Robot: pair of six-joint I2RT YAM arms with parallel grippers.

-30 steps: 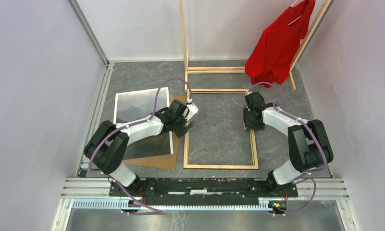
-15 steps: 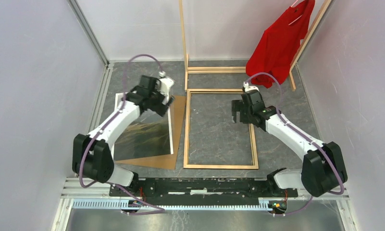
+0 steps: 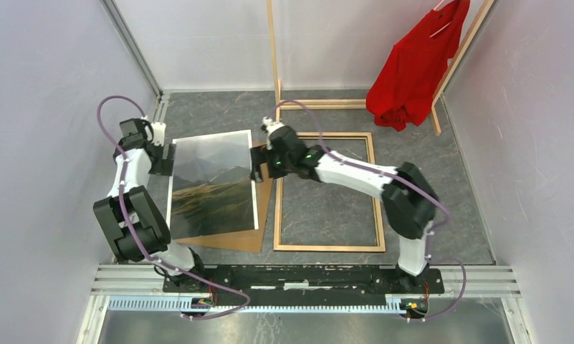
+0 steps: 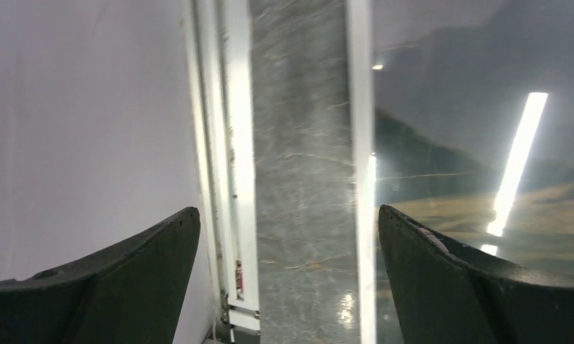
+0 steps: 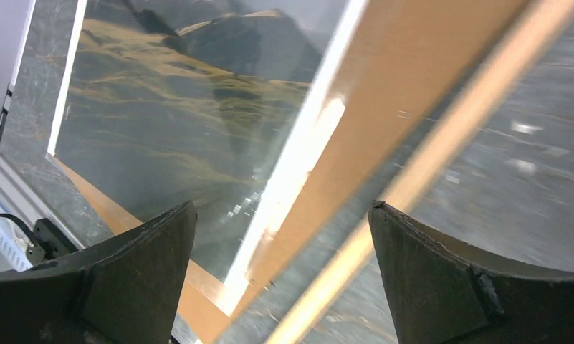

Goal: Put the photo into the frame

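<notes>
Both arms have just swung over. My left pincer (image 3: 165,159) flanks the photo's (image 3: 212,183) left edge and my right pincer (image 3: 257,172) its right, both wide and empty. The photo lies on cardboard (image 3: 266,193) beside the frame (image 3: 327,248), so a two-sided lift looks next.

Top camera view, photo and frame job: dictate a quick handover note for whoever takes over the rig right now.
Left tool: open, empty, at the left edge of the white-bordered landscape paper photo.
Right tool: open, empty, over the photo's right edge.
Photo lies face up on the brown cardboard board, left of the thin light-wood rectangular frame, which lies flat, unfilled.
Done: nothing placed. Left: grip the photo, lay it inside the frame.
</notes>
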